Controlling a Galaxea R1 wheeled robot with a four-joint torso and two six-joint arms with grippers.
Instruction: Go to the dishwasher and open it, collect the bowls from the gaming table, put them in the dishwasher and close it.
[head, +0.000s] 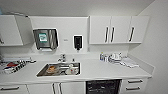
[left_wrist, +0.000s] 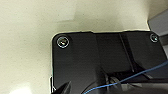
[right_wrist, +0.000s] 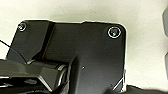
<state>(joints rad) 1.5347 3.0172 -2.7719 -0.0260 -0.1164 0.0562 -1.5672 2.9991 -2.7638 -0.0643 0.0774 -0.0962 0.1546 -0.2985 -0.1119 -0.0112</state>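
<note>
The dishwasher (head: 103, 87) sits under the white counter, right of the sink, and shows as a dark rectangle between the white cupboard doors and the drawers. Its lower part is cut off by the picture's edge. The bowls and the gaming table are out of view. In both wrist views the robot's dark plate hangs over a pale, plain floor, and I cannot make out how the grippers stand.
The steel sink (head: 41, 73) holds dishes, one of them orange and blurred. A dish rack (head: 12, 67) stands at the counter's left and stacked crockery (head: 115, 58) at its right. White drawers (head: 135, 85) are to the right of the dishwasher. A side wall closes the right.
</note>
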